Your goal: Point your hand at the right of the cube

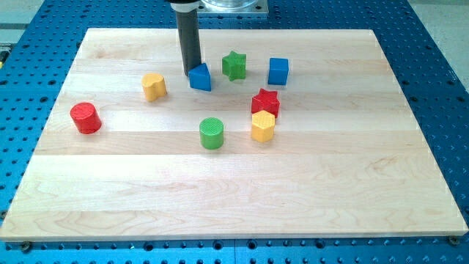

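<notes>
Camera view shows the wooden board (234,191) on a blue perforated table (440,66), and I read it from the bottom edge upward. Nearest me stands the green cylinder (212,133), with the yellow hexagonal block (263,126) just to its right and the red star (265,102) touching that one from behind. Out toward the view's left sits the red cylinder (86,117), well apart from the rest. Farther up come the yellow block (154,86), of rounded shape, then the blue wedge-like block (200,77), the green star (234,64) and the blue cube (278,70).

My tip (190,72) is a bare rod with nothing to spread or pinch; it rests on the board touching the blue wedge-like block's left side, probably because it pushes from there. The blue cube, my target, lies well to the tip's right, past the green star. To reach the bare wood right of the cube, I judge I must swing around those two blocks without nudging them.
</notes>
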